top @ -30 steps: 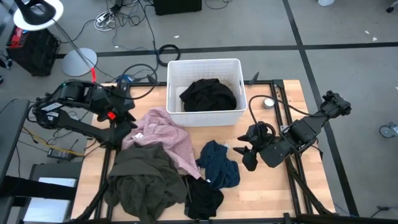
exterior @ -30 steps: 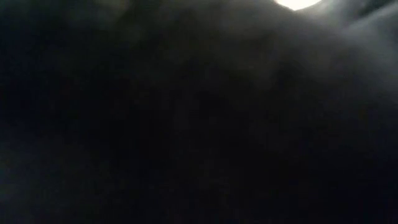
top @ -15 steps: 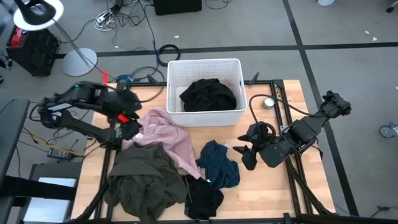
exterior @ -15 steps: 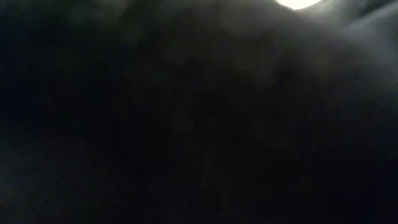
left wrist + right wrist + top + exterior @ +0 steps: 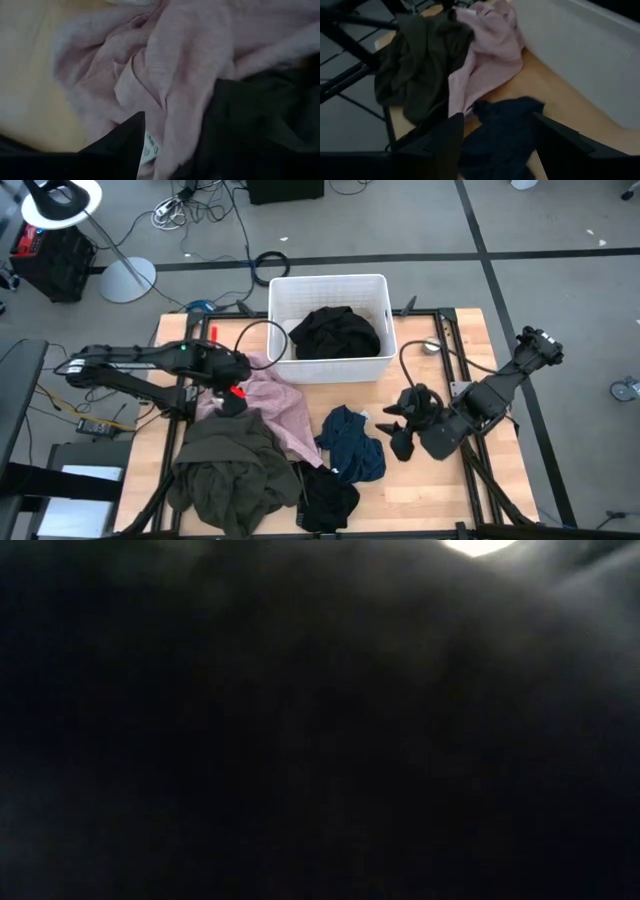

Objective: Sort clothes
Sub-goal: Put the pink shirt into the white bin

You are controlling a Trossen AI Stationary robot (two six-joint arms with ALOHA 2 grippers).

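A pink garment (image 5: 275, 395) lies at mid-left of the table, its near edge under a large olive-green garment (image 5: 230, 465). A dark teal-blue garment (image 5: 355, 442) lies mid-table. One black garment (image 5: 325, 498) lies at the near edge; another (image 5: 335, 332) lies in the white bin (image 5: 328, 278). No beige-tan garment shows. My left gripper (image 5: 232, 395) is open, over the pink garment's left part (image 5: 175, 60), where it meets the olive one. My right gripper (image 5: 395, 432) is open and empty, just right of the teal garment (image 5: 505, 130). The low view is dark. My left gripper's fingers (image 5: 130, 145) stand over the pink garment near its white label (image 5: 150, 148), coming down from the table's left. I cannot tell whether they touch the cloth.
The white bin stands at the far middle of the table; its wall (image 5: 580, 45) shows in the right wrist view. A small round silver object (image 5: 432, 345) lies right of the bin. Bare wood (image 5: 430, 490) shows at the near right.
My left gripper has gone toward the table's right and near edges, from beside the table's left edge to over the pink garment's left part. The garments lie as before.
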